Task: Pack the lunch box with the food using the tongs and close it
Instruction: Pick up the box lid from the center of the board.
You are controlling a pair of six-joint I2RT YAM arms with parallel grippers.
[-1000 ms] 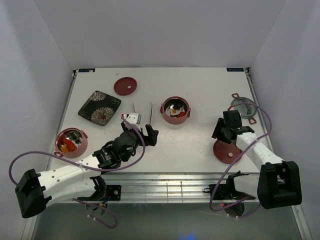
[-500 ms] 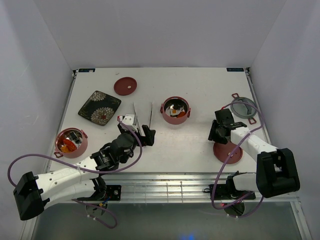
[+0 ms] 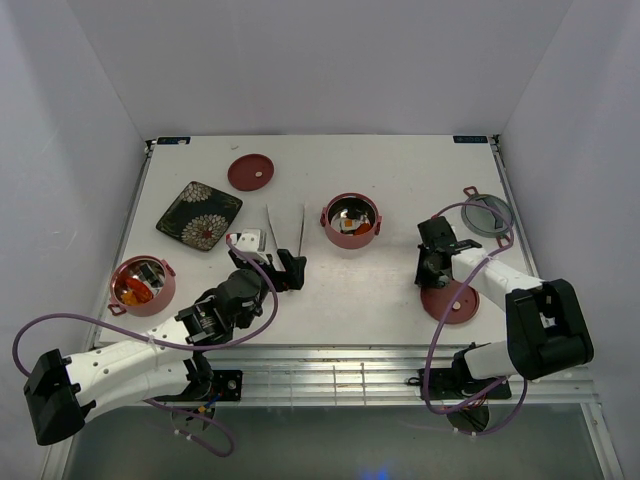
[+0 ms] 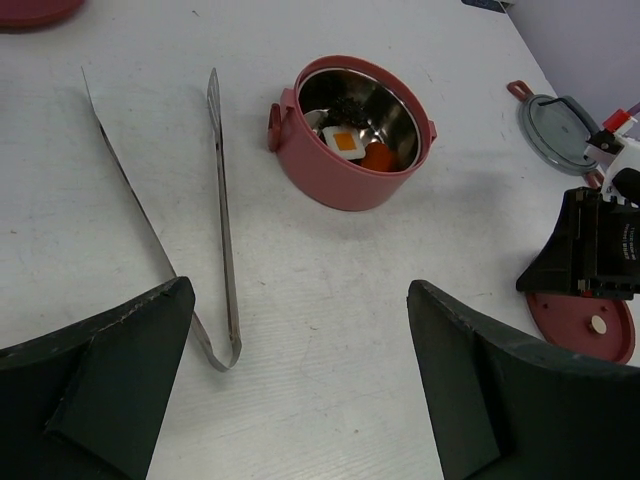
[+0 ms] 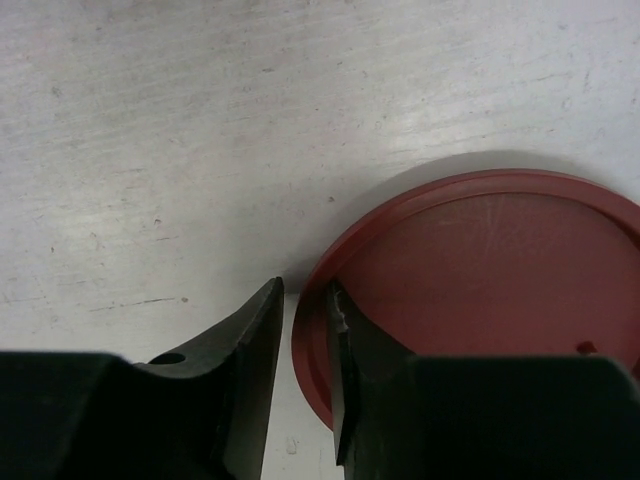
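Observation:
The tongs (image 4: 225,250) (image 3: 302,228) lie flat on the table in a V, their joined end just ahead of my left gripper (image 4: 300,290) (image 3: 287,268), which is wide open and holds nothing. One lunch box tier (image 4: 345,185) (image 3: 350,238) stands mid-table with food (image 4: 345,140) in it, a white piece and an orange one. A second tier (image 3: 160,297) at the left also holds orange food (image 3: 138,292). My right gripper (image 5: 305,290) (image 3: 430,272) is down at a dark-red lid (image 5: 480,270) (image 3: 455,303), its jaws narrowly open astride the lid's left rim.
Another dark-red lid (image 3: 251,172) lies at the back left, beside the dark floral plate (image 3: 199,215). A grey round lid (image 3: 487,215) (image 4: 560,120) rests near the right edge. Purple cables loop round both arms.
My right gripper moved left and down onto the lid's rim, and its jaws narrowed. The left gripper drew back slightly and to the left, staying wide open.

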